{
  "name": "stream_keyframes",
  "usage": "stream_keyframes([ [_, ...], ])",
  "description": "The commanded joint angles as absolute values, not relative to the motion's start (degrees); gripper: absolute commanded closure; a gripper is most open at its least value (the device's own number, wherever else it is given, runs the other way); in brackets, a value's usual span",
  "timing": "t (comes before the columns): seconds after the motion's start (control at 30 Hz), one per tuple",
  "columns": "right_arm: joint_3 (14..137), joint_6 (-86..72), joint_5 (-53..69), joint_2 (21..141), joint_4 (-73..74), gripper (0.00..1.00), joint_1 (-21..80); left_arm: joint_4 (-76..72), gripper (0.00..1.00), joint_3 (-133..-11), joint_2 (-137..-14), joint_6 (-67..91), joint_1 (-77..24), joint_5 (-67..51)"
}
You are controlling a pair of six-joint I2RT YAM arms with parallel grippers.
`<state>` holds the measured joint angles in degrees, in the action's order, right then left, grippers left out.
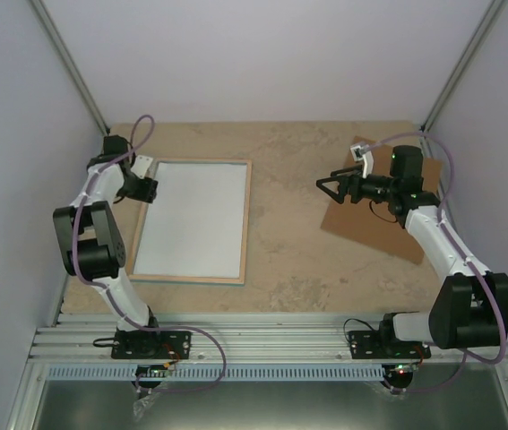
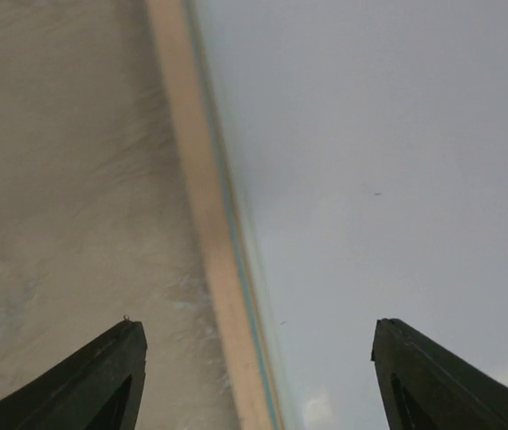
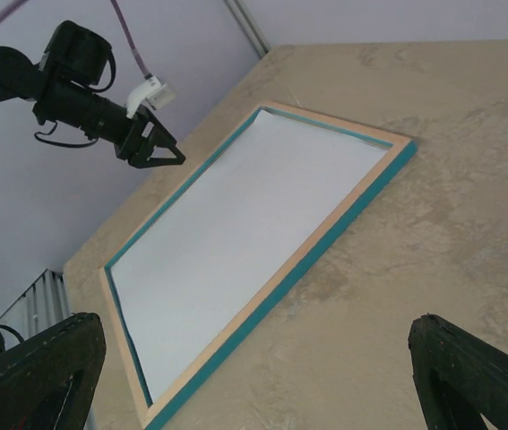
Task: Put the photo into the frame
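Arm bases [image 1: 150, 340] sit at the near edge. Beyond them the frame [image 1: 246, 224] lies flat, back up, on the L half of the stone-look table [image 1: 298, 260]. Its light-wood rails are on top, and its blue front edge shows in the R wrist cam.

A plain white sheet [image 1: 191, 219] fills the opening. No flower print shows in any view. The sheet may be the photo face down, or a mat; can't tell.

L gripper [image 1: 144, 190] hovers at the frame's far-L corner, jaws apart & empty, w/ the L rail between them in its wrist cam. R gripper [image 1: 325, 186], well apart on the R side, has jaws wide w/ nothing held, by the L edge of the brown backing board [image 1: 370, 224].

Judged: insert step, sheet seated, L jaws off it.

Next, prob.: L arm lifts clear w/o snagging the rail, then R arm goes for the board. It's thin & flat on the table, so needs an edge pick.
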<state>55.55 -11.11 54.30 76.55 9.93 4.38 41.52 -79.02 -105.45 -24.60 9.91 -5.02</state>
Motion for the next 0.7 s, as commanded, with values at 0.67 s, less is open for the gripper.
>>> stream_keyframes([
  [0.67,56.08,-8.91,54.73,81.9,11.12,0.06,5.08,45.82,0.27,-69.11,-109.25,-26.97,20.43,-33.89],
])
